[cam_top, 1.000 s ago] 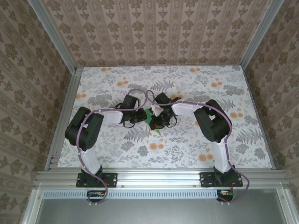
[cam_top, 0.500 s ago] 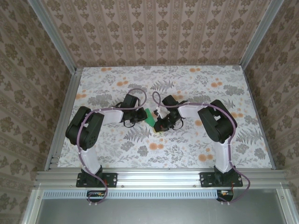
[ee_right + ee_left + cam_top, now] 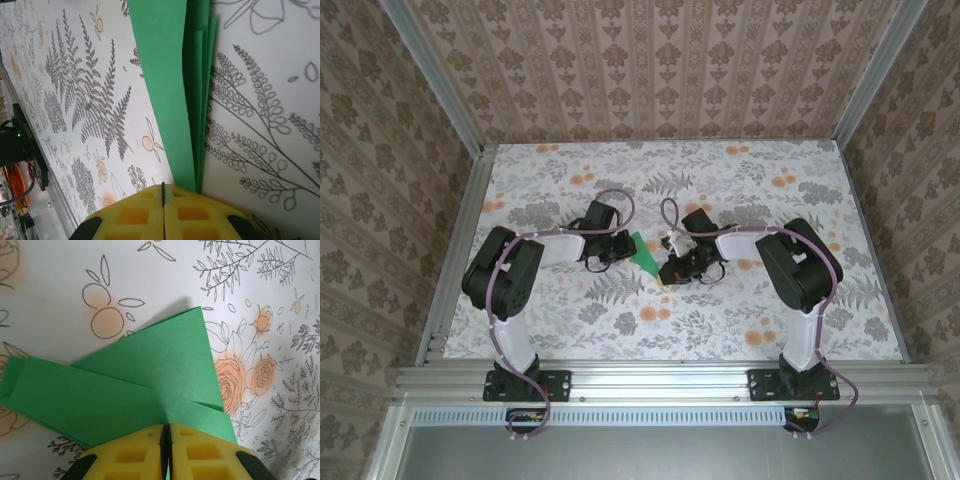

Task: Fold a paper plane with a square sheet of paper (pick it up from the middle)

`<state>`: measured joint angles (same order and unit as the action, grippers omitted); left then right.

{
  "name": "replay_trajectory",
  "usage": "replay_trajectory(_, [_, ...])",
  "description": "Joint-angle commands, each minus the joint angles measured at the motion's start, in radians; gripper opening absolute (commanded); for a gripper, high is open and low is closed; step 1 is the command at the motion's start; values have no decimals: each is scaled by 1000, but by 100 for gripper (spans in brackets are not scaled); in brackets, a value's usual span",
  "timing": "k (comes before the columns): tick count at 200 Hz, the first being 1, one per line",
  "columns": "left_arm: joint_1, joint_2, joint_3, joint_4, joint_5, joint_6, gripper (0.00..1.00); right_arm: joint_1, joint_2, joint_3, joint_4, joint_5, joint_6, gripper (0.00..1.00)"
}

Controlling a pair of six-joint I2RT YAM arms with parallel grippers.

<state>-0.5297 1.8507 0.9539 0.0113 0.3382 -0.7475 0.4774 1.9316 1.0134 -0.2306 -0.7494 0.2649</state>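
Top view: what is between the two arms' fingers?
The folded green paper, lying on the flowery table. The top view shows it between the left fingers and the right fingers.

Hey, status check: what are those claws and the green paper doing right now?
Left claw shut, tips on the folded bright green paper sheet. Right claw shut at its edge. Paper lies on floral tabletop; nothing in the way.
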Motion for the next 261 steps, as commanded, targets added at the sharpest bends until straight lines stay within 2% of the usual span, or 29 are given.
replay_trajectory(1, [7,62,-19,-114,-82,1,13,-6,-20,-48,-78,25,3,7])
replay_trajectory(90, [6,67,-1,-133,-89,2,13,-3,-37,-67,-131,83,-31,3])
replay_trajectory(163, [-2,58,49,-151,-81,17,14,7,-106,-82,-104,105,-24,5])
replay_trajectory(185, [-16,27,97,-187,-84,32,16,9,-171,-79,-71,135,-3,10])
replay_trajectory(205, [-29,-17,142,-230,-92,43,20,9,-245,-70,-47,216,23,17])
replay_trajectory(233, [-58,-99,182,-309,-160,42,32,7,-343,-89,10,411,59,36])
replay_trajectory(261, [-104,-147,223,-440,-291,16,44,6,-429,-166,91,614,102,54])
